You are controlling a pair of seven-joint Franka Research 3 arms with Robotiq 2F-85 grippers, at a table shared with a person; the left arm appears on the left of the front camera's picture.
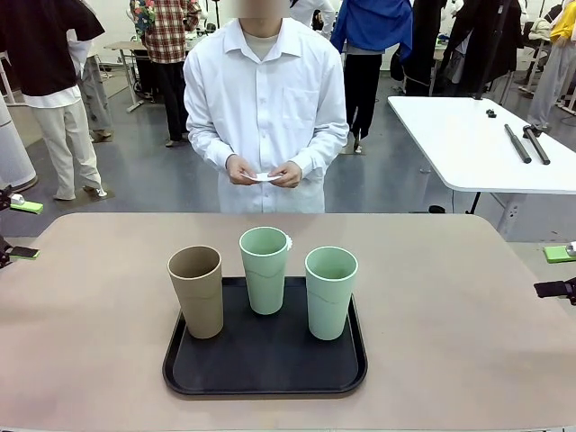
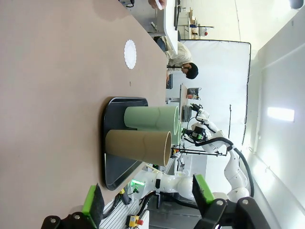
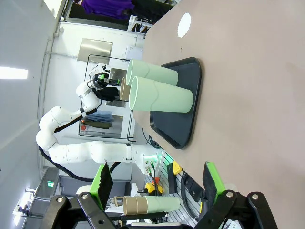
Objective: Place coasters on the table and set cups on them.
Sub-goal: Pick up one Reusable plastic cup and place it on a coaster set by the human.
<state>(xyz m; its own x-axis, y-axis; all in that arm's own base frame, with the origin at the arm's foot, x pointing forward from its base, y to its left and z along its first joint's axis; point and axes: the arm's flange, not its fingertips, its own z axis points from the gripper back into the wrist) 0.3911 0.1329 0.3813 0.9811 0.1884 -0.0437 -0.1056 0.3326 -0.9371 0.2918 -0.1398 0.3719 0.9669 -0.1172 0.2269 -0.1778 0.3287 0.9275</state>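
Observation:
Three cups stand on a black tray (image 1: 265,373): a tan cup (image 1: 195,291) at left, a mint cup (image 1: 264,268) in the middle and a second mint cup (image 1: 330,291) at right. One white coaster (image 1: 288,241) lies on the table (image 1: 450,333) just behind the middle cup; it is seen whole in the wrist views (image 2: 130,53) (image 3: 184,25). The person holds another coaster (image 1: 262,176) in both hands beyond the far edge. My left gripper (image 1: 13,229) (image 2: 147,200) stands open at the left table edge. At the right edge my right gripper (image 1: 560,272) (image 3: 157,183) is open too.
A white table (image 1: 477,144) with black rods (image 1: 526,144) stands behind at the right. Other people stand farther back. Bare tabletop surrounds the tray on all sides.

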